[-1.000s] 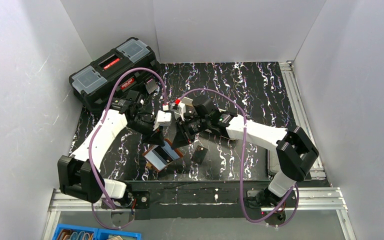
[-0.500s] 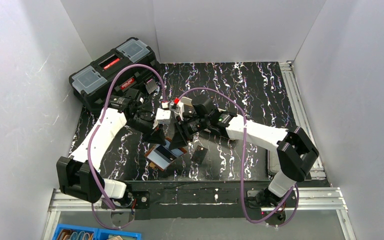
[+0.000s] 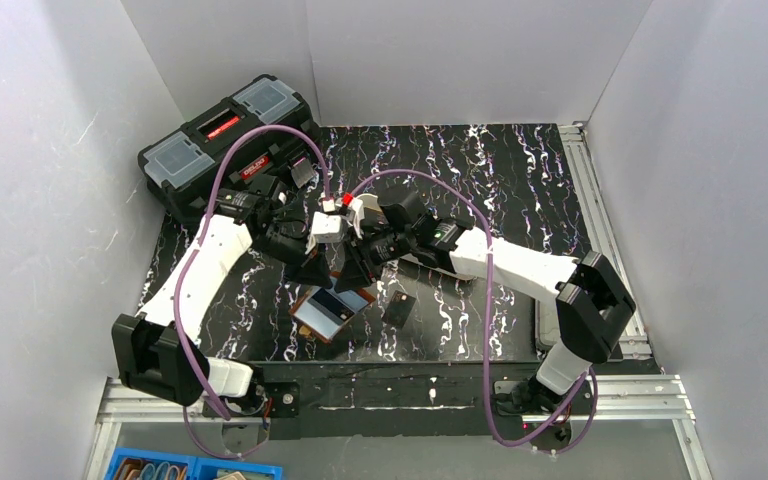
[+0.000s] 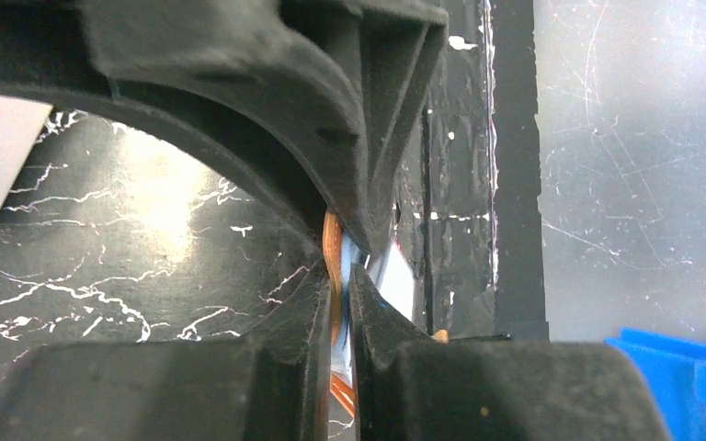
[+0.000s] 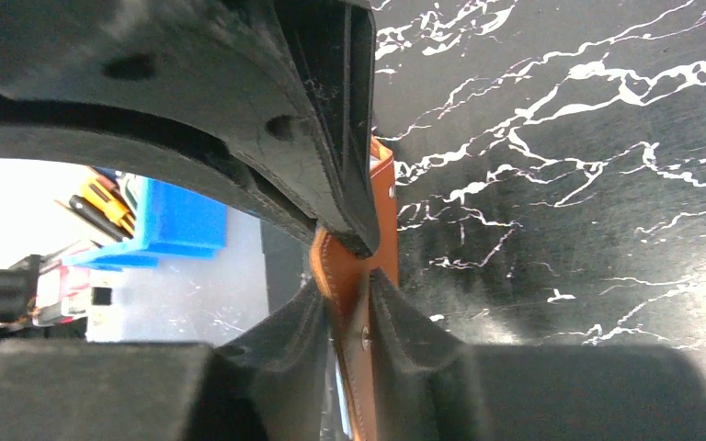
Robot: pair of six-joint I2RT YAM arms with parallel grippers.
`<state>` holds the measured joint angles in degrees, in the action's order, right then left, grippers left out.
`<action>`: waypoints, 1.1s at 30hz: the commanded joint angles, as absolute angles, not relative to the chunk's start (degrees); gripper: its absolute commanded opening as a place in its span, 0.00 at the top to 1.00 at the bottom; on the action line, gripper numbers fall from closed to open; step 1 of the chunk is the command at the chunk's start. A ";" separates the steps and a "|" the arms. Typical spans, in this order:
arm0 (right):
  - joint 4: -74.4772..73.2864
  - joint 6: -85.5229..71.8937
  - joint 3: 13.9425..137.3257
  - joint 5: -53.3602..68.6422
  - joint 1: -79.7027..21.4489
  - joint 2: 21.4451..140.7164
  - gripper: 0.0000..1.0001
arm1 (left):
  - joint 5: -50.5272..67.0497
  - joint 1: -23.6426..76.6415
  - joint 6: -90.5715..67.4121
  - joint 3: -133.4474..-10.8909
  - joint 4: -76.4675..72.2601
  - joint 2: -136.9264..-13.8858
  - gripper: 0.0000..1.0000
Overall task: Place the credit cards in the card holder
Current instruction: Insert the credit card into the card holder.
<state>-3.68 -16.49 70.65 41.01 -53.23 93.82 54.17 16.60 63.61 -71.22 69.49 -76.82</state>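
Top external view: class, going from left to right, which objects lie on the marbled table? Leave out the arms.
black toolbox → loose dark card

Above worktop (image 3: 505, 175), slightly toward 7 o'clock of middle: card holder (image 3: 332, 308), held opened. Loose credit card (image 3: 398, 308) on worktop at card holder's 3 o'clock, near, apart from it. Left pincer (image 3: 312, 272) at card holder's 11 o'clock edge, right pincer (image 3: 353, 277) at its 1 o'clock edge, the two just beside each other, card holder's edge between fingers of each. Toolbox (image 3: 228, 140) at worktop's 10 o'clock corner, behind left arm. Bin (image 3: 185, 468) off worktop, 7 o'clock, before left arm base.
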 commanded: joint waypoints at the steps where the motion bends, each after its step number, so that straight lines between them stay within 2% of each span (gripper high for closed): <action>1: -6.83 -12.84 72.87 39.39 -54.49 94.09 0.65 | 58.55 16.53 61.74 -74.58 69.04 -75.56 1.00; 6: -6.29 -12.91 72.19 39.63 -54.58 93.65 0.63 | 58.61 16.58 61.29 -74.91 68.98 -75.46 1.00; 8: -5.94 -13.06 72.08 39.62 -54.59 93.71 0.69 | 58.75 16.58 61.30 -75.19 69.15 -75.41 1.00; 12: -4.71 -13.82 71.99 40.03 -54.51 93.12 0.87 | 58.63 16.56 62.49 -75.36 70.47 -75.56 1.00; 14: -4.56 -14.26 71.94 40.11 -54.49 92.91 0.90 | 58.54 16.58 63.17 -75.35 71.13 -75.63 1.00; 15: -4.57 -14.42 71.83 40.41 -54.49 92.79 0.87 | 58.23 16.53 63.87 -75.40 71.66 -75.57 1.00; 17: -4.54 -14.56 71.37 40.85 -54.47 92.47 0.75 | 58.05 16.60 64.20 -75.33 72.06 -75.50 1.00; 24: -2.68 -16.00 69.48 41.77 -53.80 90.66 0.83 | 57.37 16.55 65.98 -75.20 73.35 -75.10 1.00; 27: -2.55 -16.32 68.66 41.91 -53.62 89.71 0.77 | 57.19 16.57 66.39 -75.22 73.79 -74.95 1.00; 30: -1.85 -16.67 67.42 42.25 -53.52 88.90 0.67 | 57.04 16.59 66.38 -75.07 73.76 -74.77 1.00; 33: -1.83 -16.74 67.14 42.29 -53.53 88.68 0.66 | 57.22 16.59 66.08 -74.92 73.45 -74.71 1.00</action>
